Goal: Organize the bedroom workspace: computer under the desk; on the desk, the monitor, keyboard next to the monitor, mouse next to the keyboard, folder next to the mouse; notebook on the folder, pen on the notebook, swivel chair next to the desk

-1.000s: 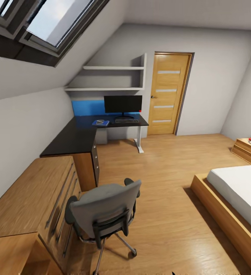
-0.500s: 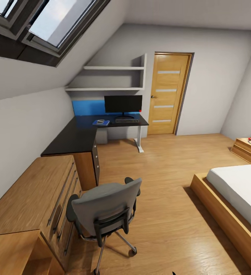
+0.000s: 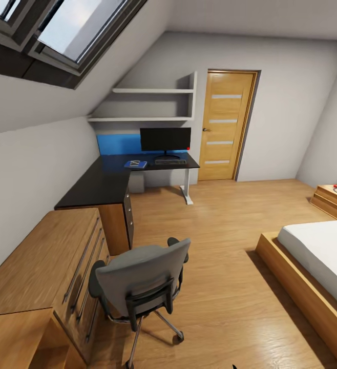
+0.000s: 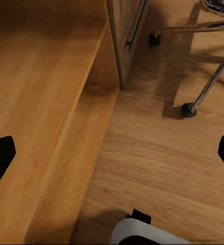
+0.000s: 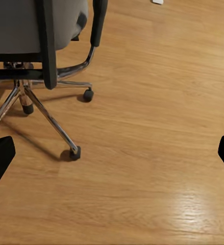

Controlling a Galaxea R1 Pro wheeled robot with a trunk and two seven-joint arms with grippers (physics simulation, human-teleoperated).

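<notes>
Across the room stands the black L-shaped desk (image 3: pixel 102 183). On it the monitor (image 3: pixel 165 139) faces the room, with the keyboard (image 3: pixel 169 162) in front of its base. Left of the keyboard lies the blue folder (image 3: pixel 141 165) with the small grey notebook (image 3: pixel 134 163) on top. Pen and mouse are too small to make out. The grey swivel chair (image 3: pixel 140 284) stands close to me beside a wood cabinet, well apart from the desk, its back toward me. My left gripper (image 4: pixel 112 158) and right gripper (image 5: pixel 112 158) hang open over the floor, empty, near the chair's castors (image 5: pixel 75 152).
A low light-wood drawer cabinet (image 3: pixel 40 266) runs along the left wall up to the desk. At the right, a bed (image 3: pixel 317 256) on a wood platform and a low bedside unit (image 3: pixel 335 200). A wooden door (image 3: pixel 226 125) is beyond the desk. Wood floor lies between chair and desk.
The head view has shifted slightly since a second ago as the camera moved. The chair, the desk's things and the grippers have not moved.
</notes>
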